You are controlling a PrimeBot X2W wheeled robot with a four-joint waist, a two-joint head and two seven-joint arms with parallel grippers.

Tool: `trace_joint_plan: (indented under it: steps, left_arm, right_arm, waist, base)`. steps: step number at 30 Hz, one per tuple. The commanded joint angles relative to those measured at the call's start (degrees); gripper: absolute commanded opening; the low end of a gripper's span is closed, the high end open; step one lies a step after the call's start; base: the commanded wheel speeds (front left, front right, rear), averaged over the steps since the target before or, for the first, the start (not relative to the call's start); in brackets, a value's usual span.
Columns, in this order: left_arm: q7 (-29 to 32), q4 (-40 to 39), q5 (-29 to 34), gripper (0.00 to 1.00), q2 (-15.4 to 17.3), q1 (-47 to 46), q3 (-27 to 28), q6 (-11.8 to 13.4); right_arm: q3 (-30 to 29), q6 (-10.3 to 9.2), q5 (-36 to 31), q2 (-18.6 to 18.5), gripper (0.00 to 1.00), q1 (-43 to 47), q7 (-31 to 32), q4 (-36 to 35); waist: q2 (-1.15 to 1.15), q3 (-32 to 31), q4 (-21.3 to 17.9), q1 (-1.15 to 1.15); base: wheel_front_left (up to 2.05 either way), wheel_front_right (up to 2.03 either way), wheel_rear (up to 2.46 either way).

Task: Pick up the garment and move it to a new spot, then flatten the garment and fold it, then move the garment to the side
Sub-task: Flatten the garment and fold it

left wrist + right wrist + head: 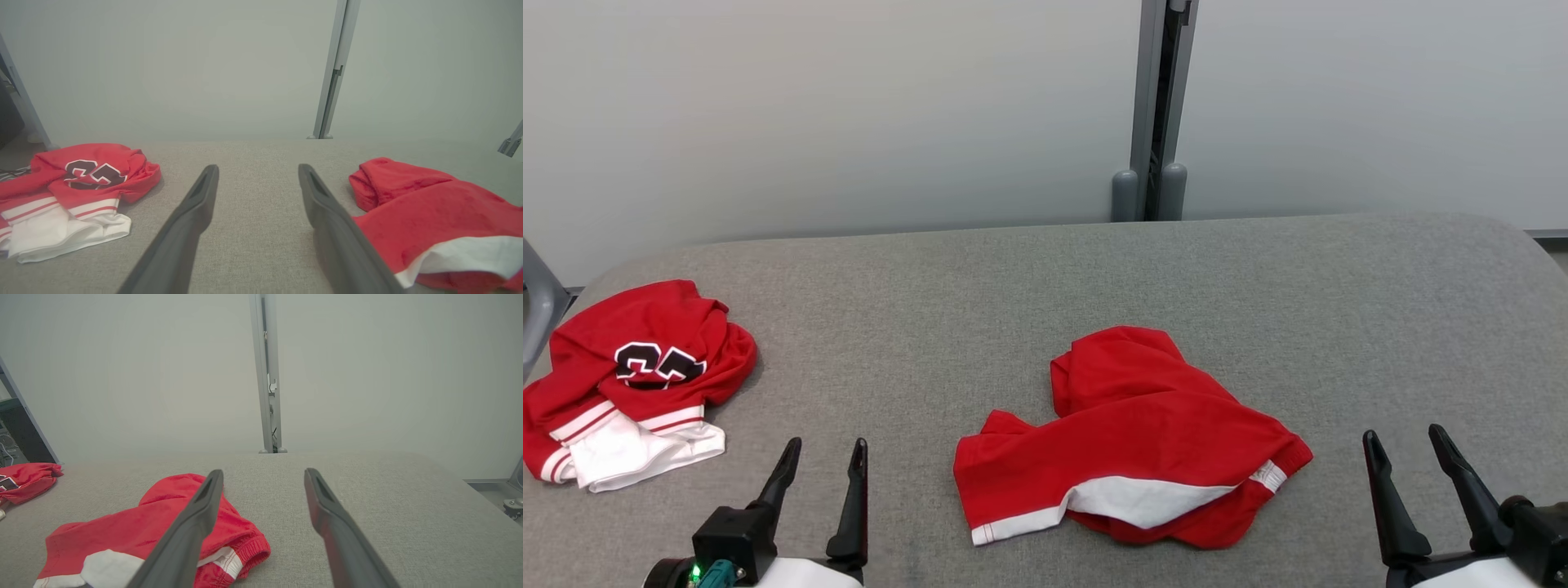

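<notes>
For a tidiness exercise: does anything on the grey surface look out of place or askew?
Yes. The red shorts lie crumpled, white lining showing; the numbered red garment is bunched at the left edge.

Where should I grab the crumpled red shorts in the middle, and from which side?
Probably the gathered elastic waistband at the right end of the red shorts: it bunches thick and faces the open right end effector, so come in from the right, low over the grey surface. The left end effector could take the white-striped hem corner from the left.
</notes>
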Motion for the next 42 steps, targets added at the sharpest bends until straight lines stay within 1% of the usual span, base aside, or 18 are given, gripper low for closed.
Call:
trace_joint_plan:
  steps: [1, 5, 11, 17, 19, 22, 26, 27, 28, 29, 36, 39, 42]
  left_arm:
    - [0.21, 0.22, -0.2, 1.0, 0.14, -1.09, -0.18, -0.24]
    - [2.55, 0.98, -0.96, 1.0, -0.39, -1.55, -1.98, -1.66]
    - [9.33, 4.75, -3.43, 1.0, -2.08, -2.53, -6.47, -5.49]
    - [14.8, 9.31, -6.61, 1.0, -4.05, -3.07, -9.24, -8.68]
    - [15.54, 11.52, -7.55, 1.0, -4.77, -4.12, -9.33, -9.33]
    - [15.14, 14.06, -7.85, 1.0, -4.94, -5.0, -8.87, -9.24]
    - [14.69, 15.92, -8.51, 1.0, -5.36, -5.83, -8.55, -9.85]
    - [14.55, 16.34, -8.72, 0.96, -5.36, -6.02, -8.53, -10.08]
    - [14.12, 16.57, -8.77, 0.23, -5.33, -6.15, -8.45, -10.38]
    - [13.79, 16.81, -8.78, 0.0, -5.25, -6.22, -8.35, -10.65]
    - [12.51, 16.73, -8.2, 0.0, -4.27, -7.64, -7.83, -10.46]
    - [12.51, 16.22, -8.04, 0.0, -4.27, -8.26, -8.01, -10.45]
    - [12.65, 15.73, -7.72, 0.0, -4.05, -8.84, -8.17, -10.21]
  right_arm:
    - [-0.13, 0.01, 0.13, 0.08, 1.0, 0.38, 0.09, -0.02]
    - [0.26, 0.02, 0.32, 0.06, 1.0, 0.14, 0.73, -0.07]
    - [1.65, 0.02, 0.79, -0.27, 1.0, -0.78, 1.45, 0.25]
    - [3.24, 0.01, 1.22, -0.73, 1.0, -2.21, 1.68, 0.56]
    - [3.67, 0.01, 1.57, -0.94, 1.0, -2.95, 1.43, 1.0]
    - [3.87, 0.02, 1.88, -1.13, 1.0, -3.34, 1.18, 1.46]
    - [3.83, 0.01, 2.27, -1.41, 1.0, -3.43, 1.24, 2.0]
    - [3.82, 0.01, 2.39, -1.52, 1.0, -3.43, 1.31, 2.06]
    - [3.79, 0.01, 2.49, -1.6, 1.0, -3.43, 1.38, 2.18]
    - [3.86, 0.01, 2.63, -1.81, 1.0, -3.35, 1.75, 2.41]
    - [7.04, 0.02, 6.36, -4.43, 1.0, -3.16, 4.41, 4.36]
    - [9.61, 0.01, 9.14, -5.67, 1.0, -4.39, 5.55, 6.34]
    - [13.9, 0.02, 12.18, -7.35, 1.0, -6.62, 6.18, 9.43]
  waist:
    - [0.0, 0.16, -0.01, 0.0]
    - [0.0, 0.83, -0.32, 0.0]
    - [0.0, 2.2, -1.97, 0.0]
    - [0.0, 4.8, -4.49, 0.0]
    - [0.0, 6.15, -5.48, 0.0]
    - [0.0, 7.19, -6.24, 0.0]
    - [0.0, 7.78, -6.71, 0.0]
    - [0.0, 7.97, -6.8, 0.0]
    - [0.0, 8.11, -6.83, 0.0]
    - [0.0, 8.25, -6.84, 0.0]
    - [0.0, 9.06, -6.11, 0.0]
    - [0.0, 9.56, -5.5, 0.0]
    - [0.0, 10.13, -5.0, 0.0]
  base:
    - [0.0, 0.0, 0.0]
    - [0.0, 0.0, 0.0]
    - [0.0, 0.0, 0.0]
    - [0.0, 0.0, 0.0]
    - [0.0, 0.0, 0.0]
    - [0.0, 0.0, 0.0]
    - [0.0, 0.0, 0.0]
    - [0.0, 0.0, 0.0]
    - [0.0, 0.0, 0.0]
    - [0.0, 0.0, 0.0]
    - [0.0, 0.0, 0.0]
    - [0.0, 0.0, 0.0]
    - [0.0, 0.0, 0.0]
